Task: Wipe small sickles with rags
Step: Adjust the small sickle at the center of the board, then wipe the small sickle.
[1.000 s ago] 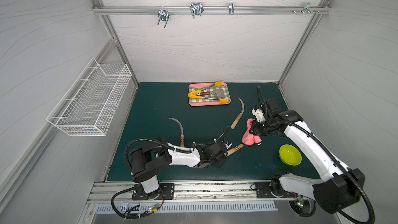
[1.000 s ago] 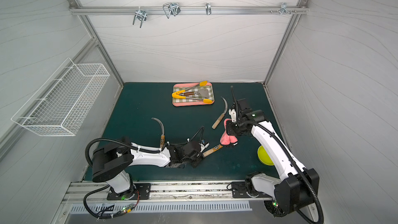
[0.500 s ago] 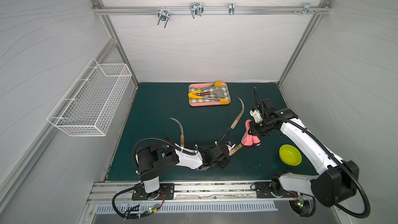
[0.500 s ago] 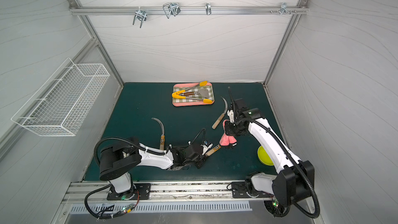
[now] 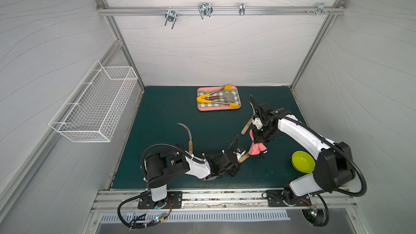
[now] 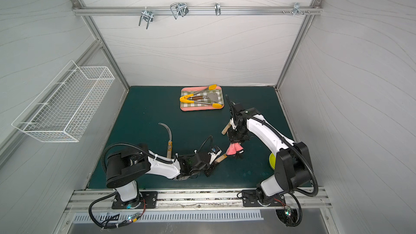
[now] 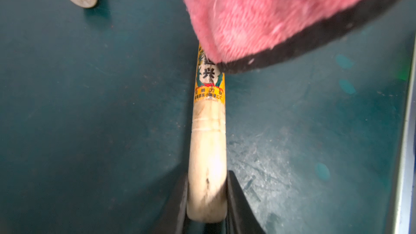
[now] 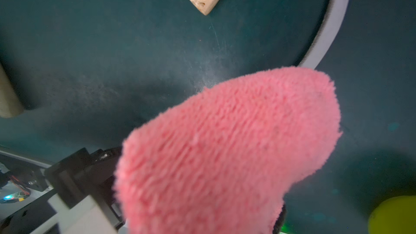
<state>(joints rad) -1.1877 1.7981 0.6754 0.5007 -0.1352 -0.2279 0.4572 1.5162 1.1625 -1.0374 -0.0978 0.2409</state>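
Observation:
My left gripper is shut on the butt of a small sickle's pale wooden handle, low over the green mat in both top views. The pink rag with its black edge hangs from my shut right gripper and drapes over that handle's orange label. A curved grey blade runs behind the rag. A second sickle lies left of centre. A third sickle's handle lies under my right arm.
A pink-rimmed checked tray with yellow-tipped tongs and a small spatula sits at the back. A lime-green bowl stands at the front right by my right arm's base. A white wire basket hangs on the left wall.
My left gripper has stayed at the sickle handle and is shut on it. My right gripper has carried the rag down and toward the front, onto that handle.

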